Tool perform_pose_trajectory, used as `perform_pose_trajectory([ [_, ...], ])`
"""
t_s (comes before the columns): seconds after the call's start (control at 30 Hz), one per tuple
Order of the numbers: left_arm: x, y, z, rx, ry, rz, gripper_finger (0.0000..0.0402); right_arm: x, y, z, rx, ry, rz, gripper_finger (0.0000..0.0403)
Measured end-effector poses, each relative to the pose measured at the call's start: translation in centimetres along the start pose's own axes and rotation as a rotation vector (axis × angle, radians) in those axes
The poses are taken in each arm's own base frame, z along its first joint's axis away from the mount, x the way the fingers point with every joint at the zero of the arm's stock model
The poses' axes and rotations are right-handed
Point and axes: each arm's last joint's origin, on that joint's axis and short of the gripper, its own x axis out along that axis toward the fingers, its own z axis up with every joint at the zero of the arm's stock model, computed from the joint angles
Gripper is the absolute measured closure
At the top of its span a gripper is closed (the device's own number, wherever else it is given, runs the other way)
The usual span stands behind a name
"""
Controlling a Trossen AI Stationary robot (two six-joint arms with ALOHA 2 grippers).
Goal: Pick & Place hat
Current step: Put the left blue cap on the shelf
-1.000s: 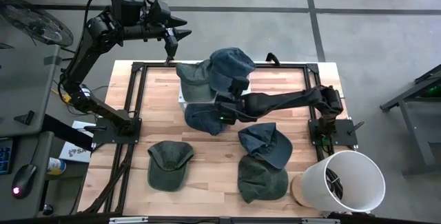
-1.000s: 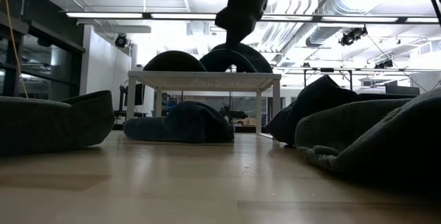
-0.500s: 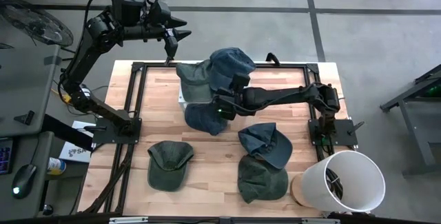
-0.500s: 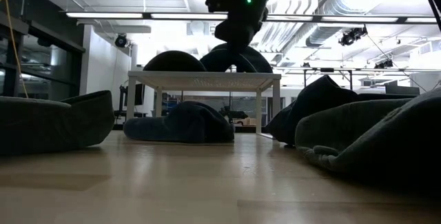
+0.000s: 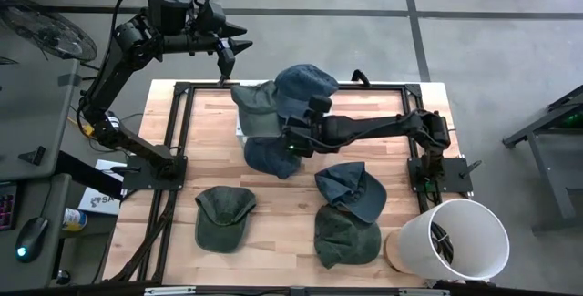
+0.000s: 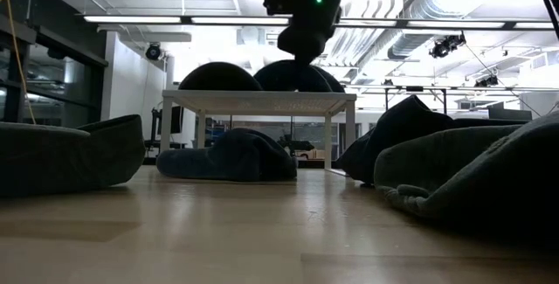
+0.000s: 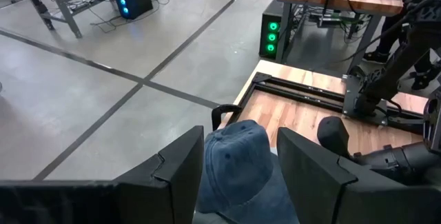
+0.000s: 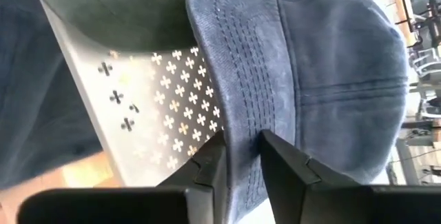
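Right pincer (image 8: 241,156) clamped on brim of blue stitched denim hat (image 8: 331,72), atop perforated white stand (image 8: 148,93)

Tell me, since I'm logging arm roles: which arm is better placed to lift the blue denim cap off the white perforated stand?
The right: right gripper already pinches the blue denim cap brim on the stand; left gripper waits beyond the table.

High view overhead, low view table-level — wrist views close; shared stand (image 5: 244,125)
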Motion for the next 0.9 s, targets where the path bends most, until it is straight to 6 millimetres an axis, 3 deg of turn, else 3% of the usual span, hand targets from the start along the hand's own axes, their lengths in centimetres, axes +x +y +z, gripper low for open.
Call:
perform_pose_trajectory([
  [0.3,0.0,0.0,0.0,0.000,0.000,0.000,0.0220,-0.1,-0.1,-0.9,-0.054,0.067,-0.031,0.0337],
  [0.67,0.0,0.0,0.0,0.000,-0.001,0.001,0.0220,-0.9,-1.1,-0.3,0.015,0.006,-0.056,0.0338],
  [0.9,0.0,0.0,0.0,0.000,-0.001,0.005,0.0220,-2.2,-2.5,-0.3,0.035,-0.024,-0.059,0.0370],
])
